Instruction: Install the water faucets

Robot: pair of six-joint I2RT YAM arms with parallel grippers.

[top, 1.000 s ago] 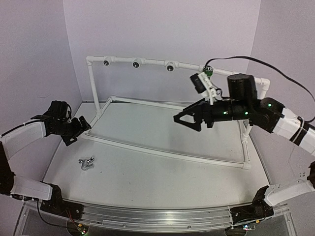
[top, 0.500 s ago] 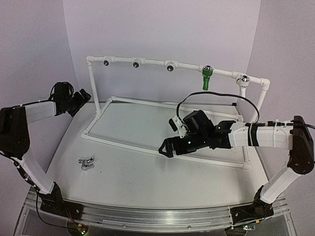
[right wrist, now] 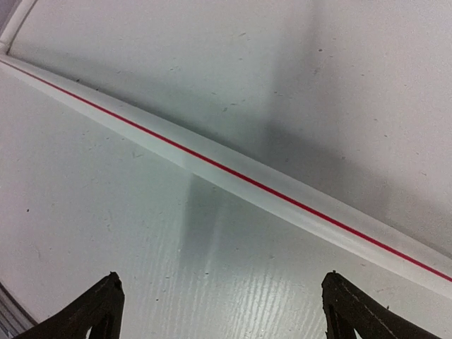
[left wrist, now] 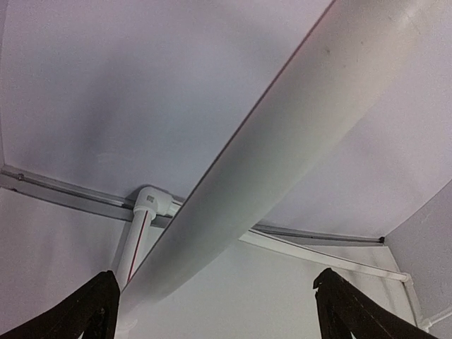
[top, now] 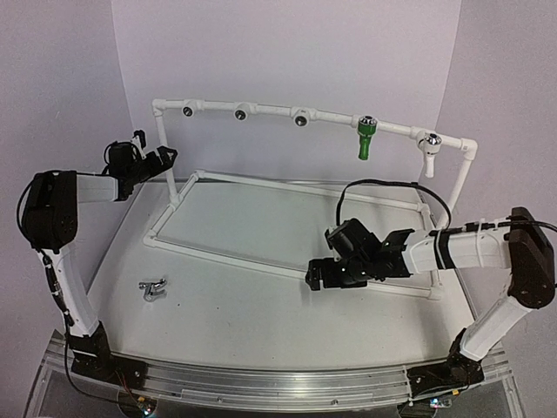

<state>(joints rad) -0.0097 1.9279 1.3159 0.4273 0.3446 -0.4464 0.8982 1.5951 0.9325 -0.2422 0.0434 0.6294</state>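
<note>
On the front-left part of the pale surface (top: 261,322), outside the base rectangle of the white plastic pipe frame (top: 287,272), lies the small shiny silver metal faucet (top: 153,289). It rests on its side with its long axis running roughly left to right in the overhead view. It is too small to tell which end is the spout. Bare surface surrounds it on all sides. The left edge is near, and both arms are well apart from it.

A green faucet (top: 364,138) hangs from the frame's top rail, long axis upright and pointing down. A white faucet (top: 428,150) hangs the same way near the rail's right corner. Three round chrome-rimmed sockets (top: 241,113) sit along the rail to the left of them.

The left fingers (top: 164,157) are raised beside the frame's left upright post. They stand wide apart and hold nothing, and in the wrist view a white pipe crosses close in front of them. The right fingers (top: 317,277) are low over the frame's front base pipe. They are also spread wide and empty, with the red-lined pipe running diagonally ahead of their tips.
</note>
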